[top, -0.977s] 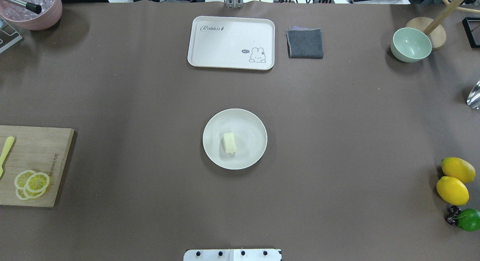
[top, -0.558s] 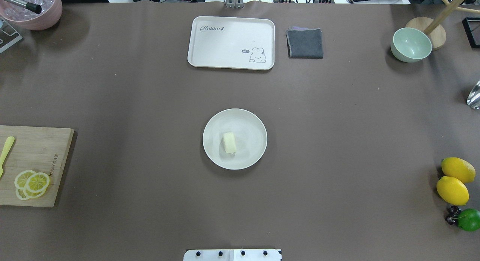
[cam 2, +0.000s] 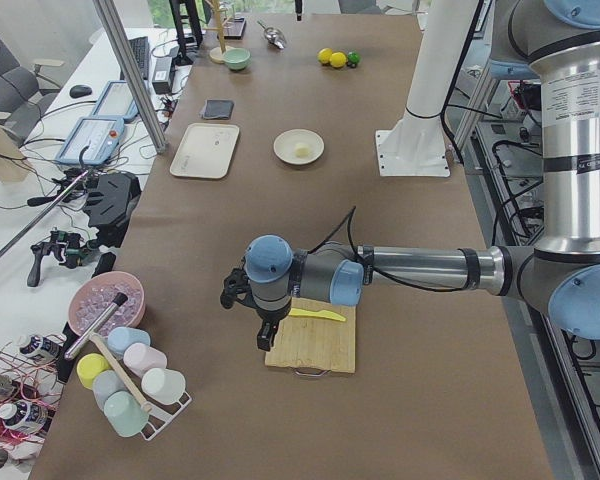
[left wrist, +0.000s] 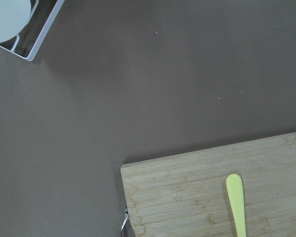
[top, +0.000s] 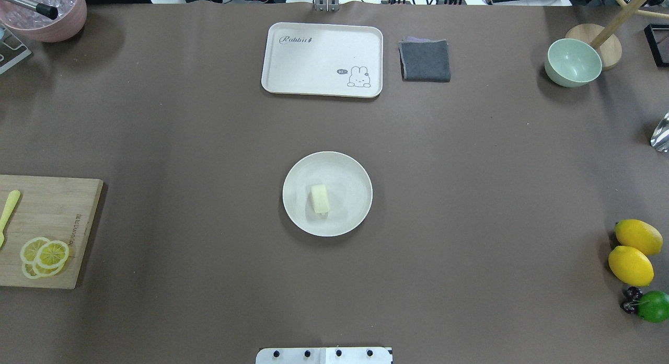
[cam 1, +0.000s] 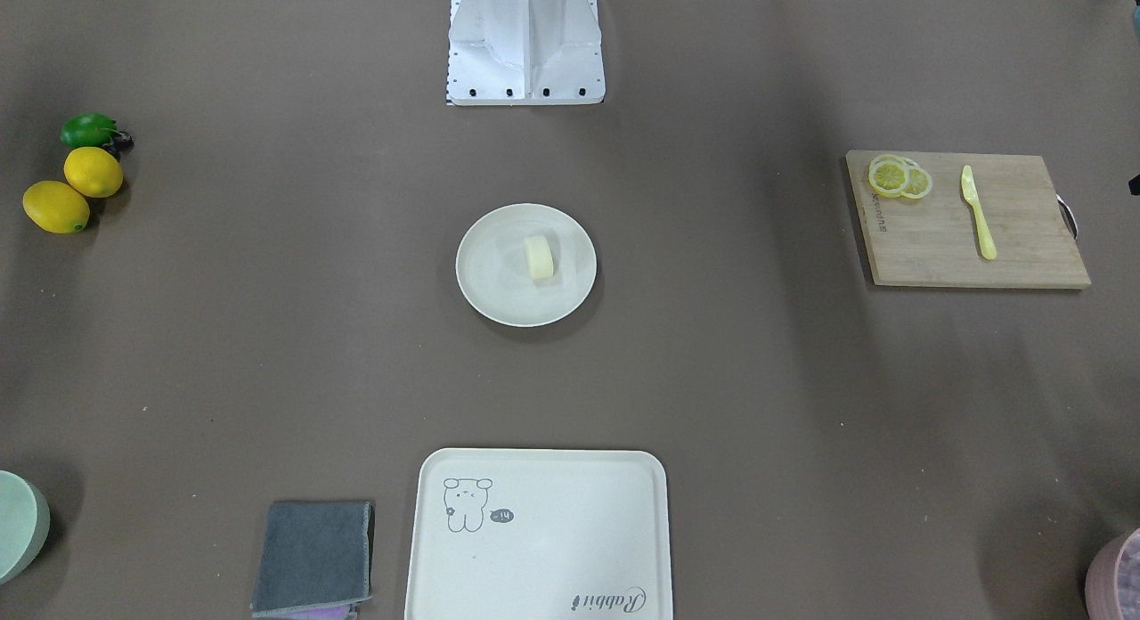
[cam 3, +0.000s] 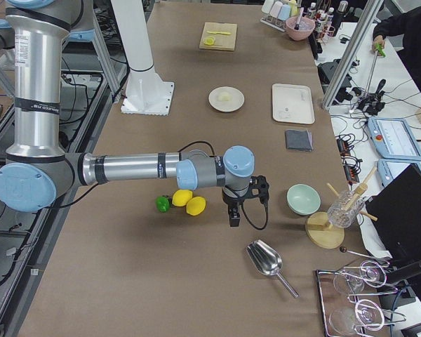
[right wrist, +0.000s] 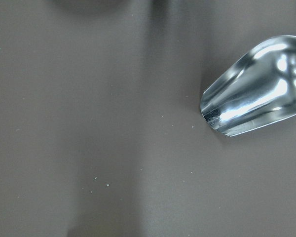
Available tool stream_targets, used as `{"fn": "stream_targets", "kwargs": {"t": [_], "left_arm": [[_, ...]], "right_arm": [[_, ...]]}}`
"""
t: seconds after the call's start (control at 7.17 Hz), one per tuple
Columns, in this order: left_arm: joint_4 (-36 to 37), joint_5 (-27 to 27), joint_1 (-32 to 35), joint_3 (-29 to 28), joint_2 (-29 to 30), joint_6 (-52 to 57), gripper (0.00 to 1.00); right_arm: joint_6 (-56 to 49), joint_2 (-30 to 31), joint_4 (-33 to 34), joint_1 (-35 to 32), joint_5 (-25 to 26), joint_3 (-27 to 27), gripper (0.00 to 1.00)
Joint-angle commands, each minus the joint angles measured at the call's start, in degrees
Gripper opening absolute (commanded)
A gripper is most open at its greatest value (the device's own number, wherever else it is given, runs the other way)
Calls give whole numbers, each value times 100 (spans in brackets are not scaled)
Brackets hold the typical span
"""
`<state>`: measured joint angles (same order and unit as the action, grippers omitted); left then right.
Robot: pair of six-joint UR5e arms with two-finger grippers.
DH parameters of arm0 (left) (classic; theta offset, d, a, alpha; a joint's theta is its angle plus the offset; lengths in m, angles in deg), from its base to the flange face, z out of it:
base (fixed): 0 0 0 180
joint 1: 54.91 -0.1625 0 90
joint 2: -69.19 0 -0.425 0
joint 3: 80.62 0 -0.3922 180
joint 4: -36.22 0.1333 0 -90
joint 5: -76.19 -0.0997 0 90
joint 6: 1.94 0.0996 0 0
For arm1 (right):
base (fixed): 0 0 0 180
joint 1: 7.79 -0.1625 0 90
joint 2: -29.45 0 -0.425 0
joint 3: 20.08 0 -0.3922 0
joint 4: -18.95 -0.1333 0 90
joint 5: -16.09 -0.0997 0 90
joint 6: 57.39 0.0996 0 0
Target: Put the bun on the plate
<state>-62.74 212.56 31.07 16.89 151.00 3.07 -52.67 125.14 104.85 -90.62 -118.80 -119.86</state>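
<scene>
The bun (top: 319, 198), a small pale cream lump, lies on the round off-white plate (top: 355, 175) at the middle of the table, a little left of the plate's centre. The front view shows the same bun (cam 1: 539, 256) on the plate (cam 1: 485, 281). Neither arm is near it. My left gripper (cam 2: 264, 338) hangs over the far end of the cutting board at the table's left end. My right gripper (cam 3: 234, 217) hangs beside the lemons at the right end. Both show only in the side views, so I cannot tell whether they are open or shut.
A cream tray (top: 322, 59) and a grey cloth (top: 425, 60) lie at the back. A green bowl (top: 573, 63) is back right. Lemons (top: 631, 265) and a lime sit right. A cutting board (top: 47, 217) with lemon slices sits left. A metal scoop (right wrist: 256, 101) lies near the right gripper.
</scene>
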Motion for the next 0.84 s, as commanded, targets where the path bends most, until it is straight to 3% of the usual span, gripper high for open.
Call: {"fn": "stream_targets", "kwargs": {"t": [0.0,0.7], "left_arm": [[-97,3,-11,31,-69,-140,98],[-97,-5,-90,198,-51,-483,98]], "right_arm": [[-6,160,-2,-22,-46,-180,100],[-50,205,-2,-14,50,-165,100]]}}
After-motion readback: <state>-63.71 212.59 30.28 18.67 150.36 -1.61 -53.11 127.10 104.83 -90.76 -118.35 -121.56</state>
